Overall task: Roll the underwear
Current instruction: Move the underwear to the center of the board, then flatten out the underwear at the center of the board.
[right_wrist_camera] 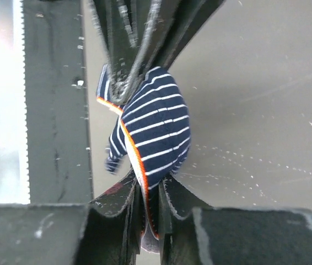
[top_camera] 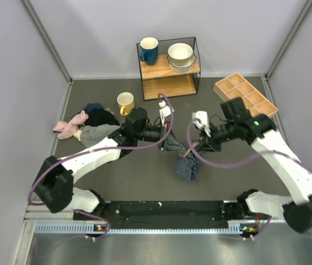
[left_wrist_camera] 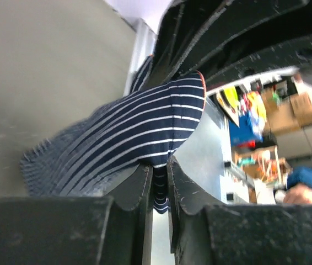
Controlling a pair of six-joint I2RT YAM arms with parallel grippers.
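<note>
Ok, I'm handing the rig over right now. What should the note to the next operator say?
Grippers: left gripper shut on the underwear, pinching a striped fold; right gripper shut on its orange-trimmed edge.
Where: underwear hangs bunched between the two grippers over the middle of the table; whether its lower end touches the table is unclear.
Done: picked up only, nothing rolled.
Left: probably lay it flat, then roll it.
</note>
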